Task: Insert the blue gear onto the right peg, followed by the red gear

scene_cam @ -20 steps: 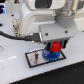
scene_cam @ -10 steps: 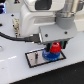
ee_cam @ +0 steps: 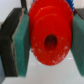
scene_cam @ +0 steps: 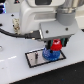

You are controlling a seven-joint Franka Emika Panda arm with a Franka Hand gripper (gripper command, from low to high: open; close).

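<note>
Item: red gear. Held between my fingers, pads pressed on opposite sides of its toothed rim; my gripper is clenched on it. In the wrist view its flat face and hub bore look straight back at the camera, so I judge its axis to run up and down, in line with the pin.

Item: blue gear. Lies flat on the grey black-edged plate, at the end toward the exterior view's right. The right peg itself is hidden under it.

Change: over the last second I have risen a little; the red gear now sits just above the blue gear, possibly touching.

Meaning: blue gear looks placed; the red gear is still held, not yet released.
</note>
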